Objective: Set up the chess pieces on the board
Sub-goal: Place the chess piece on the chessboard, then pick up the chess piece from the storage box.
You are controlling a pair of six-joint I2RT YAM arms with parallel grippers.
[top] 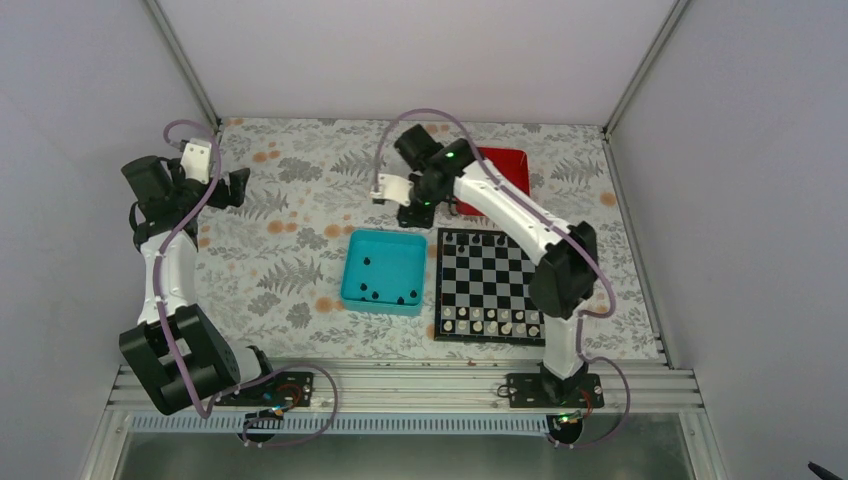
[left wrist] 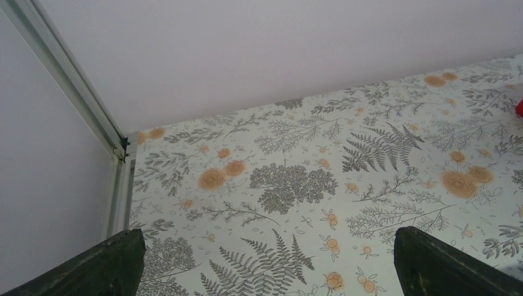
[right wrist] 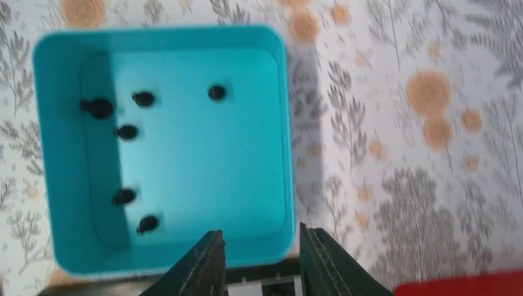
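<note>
The board point(top: 490, 285) lies right of centre, with a few black chess pieces point(top: 478, 238) on its far row and pale pieces on its two near rows. Several more black chess pieces point(right wrist: 126, 131) lie in the teal tray point(right wrist: 185, 46), which also shows in the top view point(top: 383, 245). My right gripper point(right wrist: 262, 237) is open and empty, hovering over the tray's far edge; in the top view it point(top: 415, 213) sits just behind the tray. My left gripper point(left wrist: 268, 259) is wide open and empty over bare tablecloth at the far left point(top: 235, 187).
A red tray point(top: 505, 165) stands at the back, partly hidden by the right arm; its corner shows in the right wrist view point(right wrist: 456, 287). A floral tablecloth point(top: 290, 230) covers the table. White enclosure walls and a metal corner post point(left wrist: 117, 151) close in the sides and back.
</note>
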